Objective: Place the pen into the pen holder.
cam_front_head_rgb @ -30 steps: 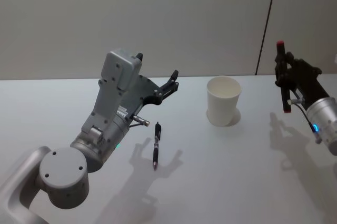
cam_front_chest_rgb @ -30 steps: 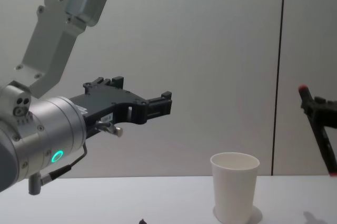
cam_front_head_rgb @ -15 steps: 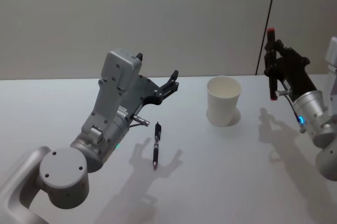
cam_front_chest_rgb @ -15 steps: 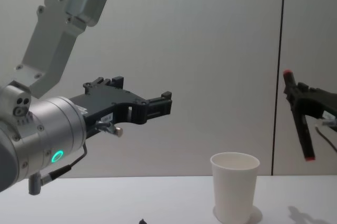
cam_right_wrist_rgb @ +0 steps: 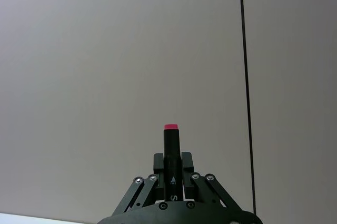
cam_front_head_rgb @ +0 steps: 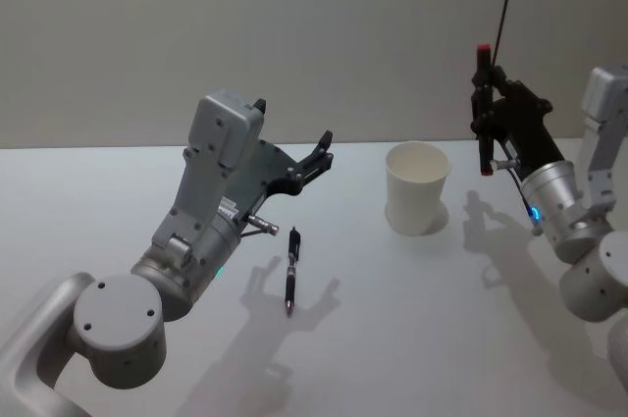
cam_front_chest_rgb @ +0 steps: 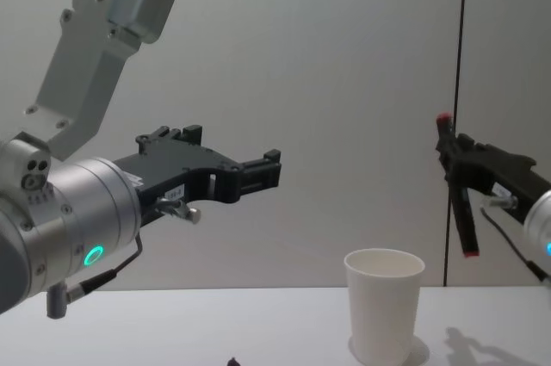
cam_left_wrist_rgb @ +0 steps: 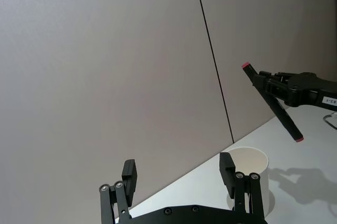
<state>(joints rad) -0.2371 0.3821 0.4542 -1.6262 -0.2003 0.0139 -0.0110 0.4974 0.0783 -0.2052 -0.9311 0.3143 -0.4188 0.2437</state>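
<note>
Your right gripper (cam_front_head_rgb: 486, 123) is pinching the pen (cam_front_head_rgb: 480, 69), a black stick with a red tip at each end. In the head view it hangs in the air at about 2 o'clock from the pen holder (cam_front_head_rgb: 417, 186), beside the cup rather than over its mouth. The right wrist view shows the 2 fingers (cam_right_wrist_rgb: 158, 162) pressed against the barrel, with 1 red tip standing above the right gripper (cam_right_wrist_rgb: 171, 179). From the chest view, the pen (cam_front_chest_rgb: 466, 224) is nearly upright, leaning a little. Its lower red tip is just above rim level and at about 2 o'clock from the pen holder (cam_front_chest_rgb: 384, 306).

The pen holder stands upright on the white table (cam_front_head_rgb: 412, 338), mouth open.

Your left gripper (cam_front_head_rgb: 291, 123) is spread wide and holds nothing. It hovers above the table at about 9 o'clock from the cup, well apart from it. In the left wrist view, its 2 fingers (cam_left_wrist_rgb: 129, 176) stand apart, with the cup (cam_left_wrist_rgb: 253, 176) and the right gripper (cam_left_wrist_rgb: 279, 84) beyond them.

A second pen (cam_front_head_rgb: 291, 270), dark with a reddish tip, lies flat on the table at about 8 o'clock from the cup, apart from the left gripper's fingers.
</note>
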